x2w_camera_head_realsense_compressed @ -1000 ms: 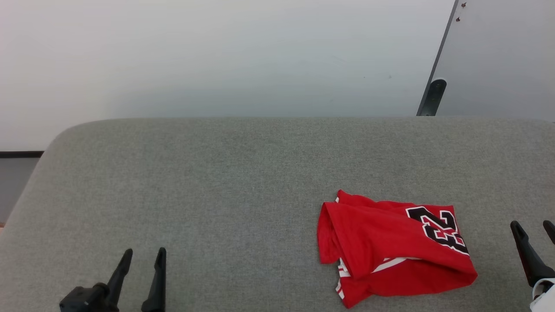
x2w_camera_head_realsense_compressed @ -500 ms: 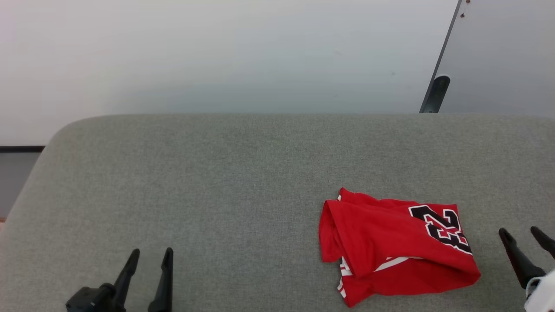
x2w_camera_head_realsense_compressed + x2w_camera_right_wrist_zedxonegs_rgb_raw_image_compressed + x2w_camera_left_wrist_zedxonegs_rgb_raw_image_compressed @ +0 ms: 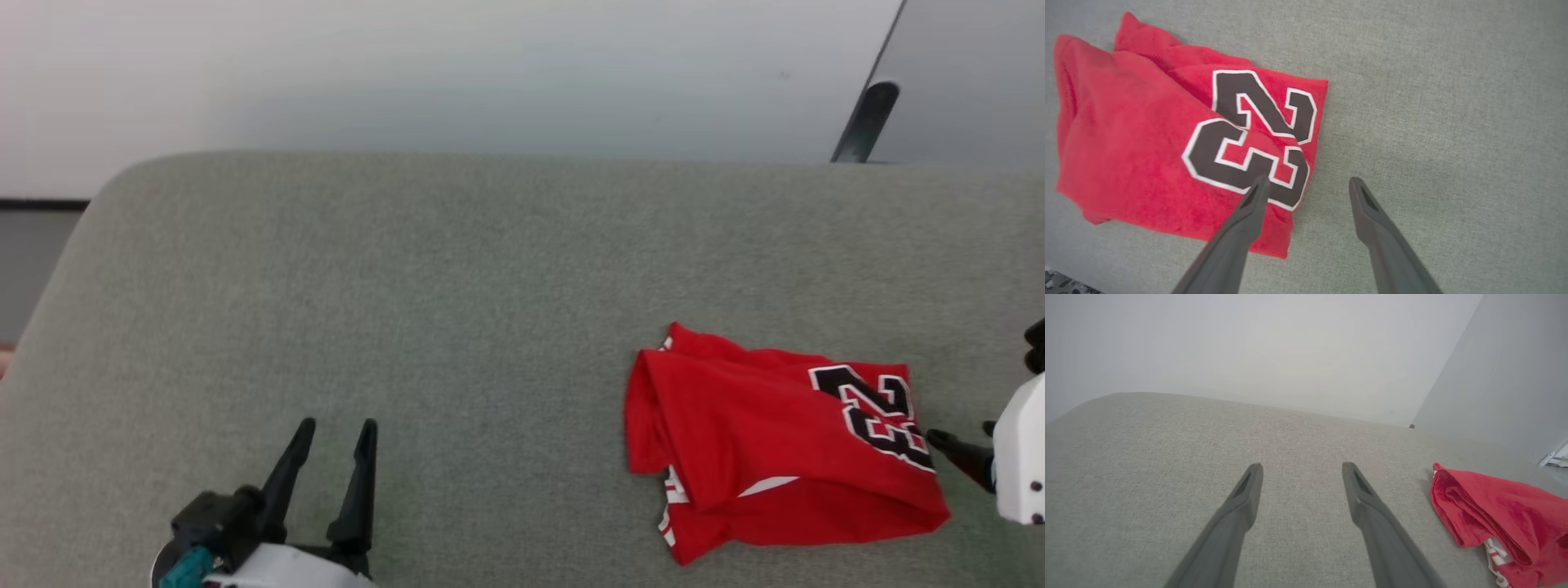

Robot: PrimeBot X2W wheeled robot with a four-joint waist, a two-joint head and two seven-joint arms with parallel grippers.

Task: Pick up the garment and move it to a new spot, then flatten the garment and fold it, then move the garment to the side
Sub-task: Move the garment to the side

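Observation:
The garment [image 3: 759,441], a red jersey with a black, white-outlined number, lies crumpled on the right of the grey cushioned surface [image 3: 490,286]. My right gripper [image 3: 962,433] comes in from the right edge, open, its fingers pointing at the garment's numbered end. In the right wrist view the right gripper [image 3: 1308,181] straddles the garment's [image 3: 1147,134] edge: one finger over the number, the other over bare grey fabric, nothing held. My left gripper [image 3: 337,426] stands open at the lower left, far from the cloth. In the left wrist view the left gripper [image 3: 1302,467] is empty, the garment [image 3: 1494,514] off to its right.
The grey surface ends at a rounded far-left corner against a white wall [image 3: 408,73]. A dark post [image 3: 865,118] and a grey panel [image 3: 980,73] stand at the far right. A strip of floor [image 3: 33,269] shows past the left edge.
The head camera has shifted, so the whole picture moved. My right gripper has swung in from pointing up beside the garment to pointing at its numbered end. Both grippers stay open.

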